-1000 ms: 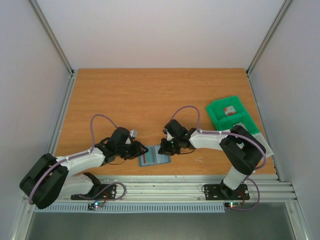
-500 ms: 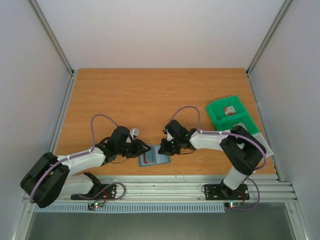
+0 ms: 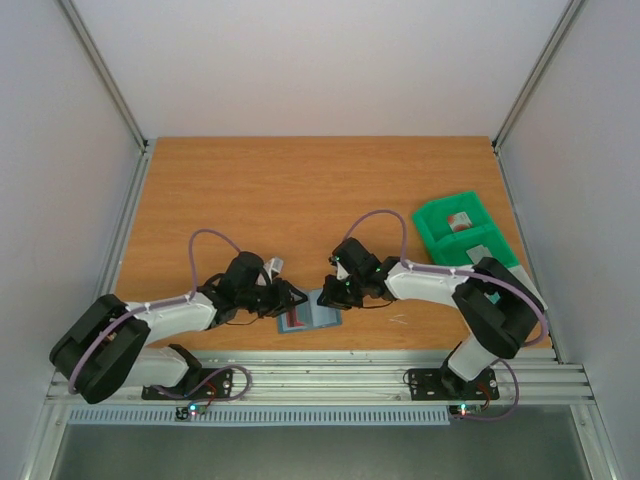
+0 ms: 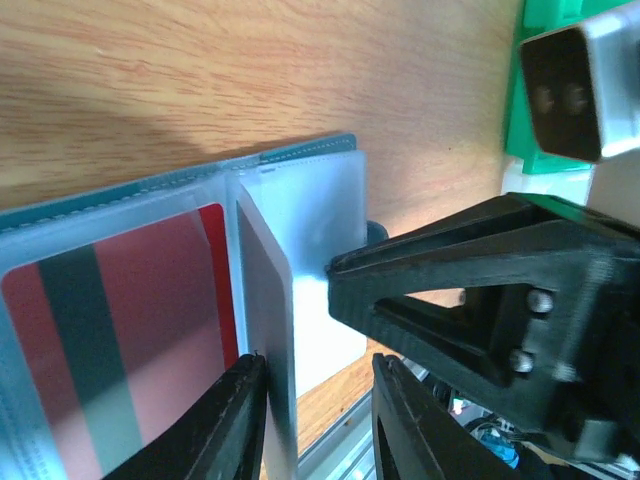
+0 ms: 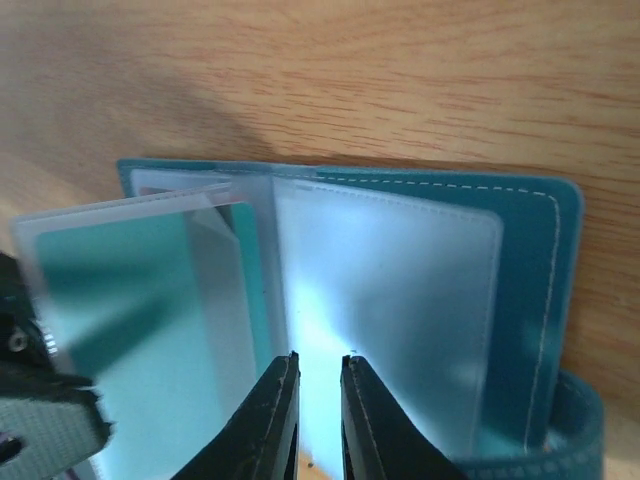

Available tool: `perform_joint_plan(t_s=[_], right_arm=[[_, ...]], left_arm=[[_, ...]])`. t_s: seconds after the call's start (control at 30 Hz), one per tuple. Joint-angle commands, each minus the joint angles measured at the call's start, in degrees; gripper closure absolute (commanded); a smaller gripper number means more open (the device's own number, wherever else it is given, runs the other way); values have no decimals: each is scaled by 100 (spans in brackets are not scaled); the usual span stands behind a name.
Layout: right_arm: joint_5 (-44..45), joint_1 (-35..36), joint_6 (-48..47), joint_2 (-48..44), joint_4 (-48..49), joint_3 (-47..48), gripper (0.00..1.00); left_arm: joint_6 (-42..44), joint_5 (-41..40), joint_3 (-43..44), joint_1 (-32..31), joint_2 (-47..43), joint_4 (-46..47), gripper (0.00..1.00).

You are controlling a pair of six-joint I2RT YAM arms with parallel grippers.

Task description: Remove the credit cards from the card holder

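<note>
Card holder (image 3: 308,318) lies spread open on the table (image 3: 300,190), right betw. the two grippers and under their tips. Left gripper (image 4: 320,362) is part open, jaws astride an upright sleeve (image 4: 265,320) that leans by one finger. It isn't squeezed, far as I can see. The red card (image 4: 110,330) sits inside the pocket just beside that finger, its edge bare at the mouth. Right gripper (image 5: 320,357) is down to a slit over a pale sleeve (image 5: 390,310); can't tell if it nips anything.

Handling, I reckon: cards are light, stiff and slick. The sleeves are floppy & clingy, and the holder is light enough to slide. Pin the holder w/ one gripper and take the red card by whatever edge shows at the pocket mouth.
</note>
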Motion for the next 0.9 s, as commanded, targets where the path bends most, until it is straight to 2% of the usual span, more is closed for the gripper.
perform_joint_plan(t_s=[0.0, 0.47, 0.87], right_arm=[[412, 27, -53, -516, -410, 33, 86], [1338, -84, -307, -1499, -1234, 21, 79], [1269, -88, -333, -1666, -1242, 47, 77]], left_arm=[[-11, 171, 210, -106, 128, 491, 68], [18, 251, 381, -382, 456, 850, 64], [58, 155, 346, -383, 364, 863, 61]])
